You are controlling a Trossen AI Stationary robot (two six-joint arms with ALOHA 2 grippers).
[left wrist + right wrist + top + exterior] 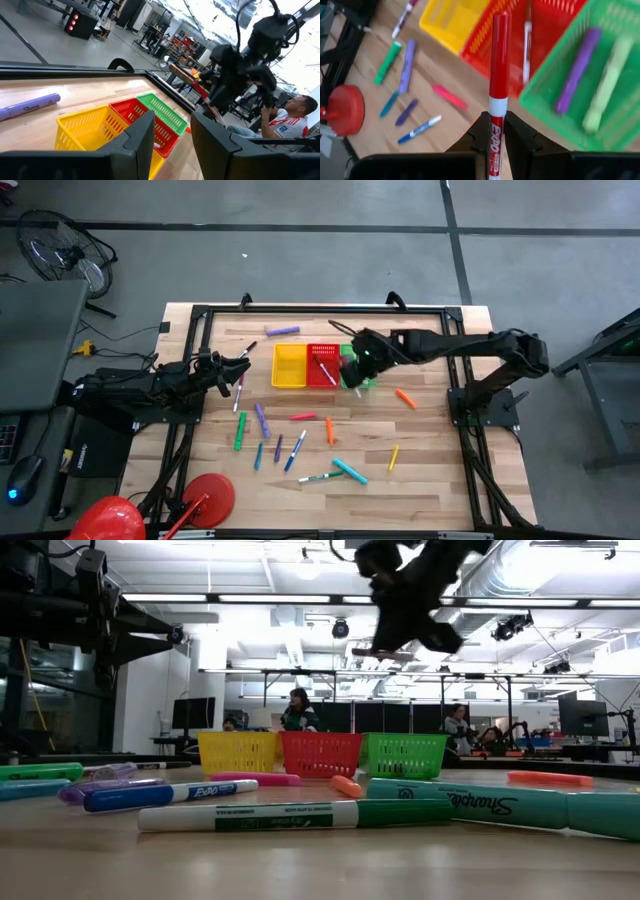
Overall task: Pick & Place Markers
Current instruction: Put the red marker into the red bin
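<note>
Three baskets (322, 366); one red marker (498, 65) in right hand (493, 131).

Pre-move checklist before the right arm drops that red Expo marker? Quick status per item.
1. Right gripper shut on the red Expo marker: ok.
2. Marker sits straight between the fingers, not skewed: ok.
3. Gripper centred over the red basket: not ok; the high view puts it near the red/green basket boundary.
4. Red basket has room; one marker inside: ok.
5. Left gripper apart from the baskets, beside the yellow basket: ok.
6. Height above the basket rim: cannot tell.
</note>
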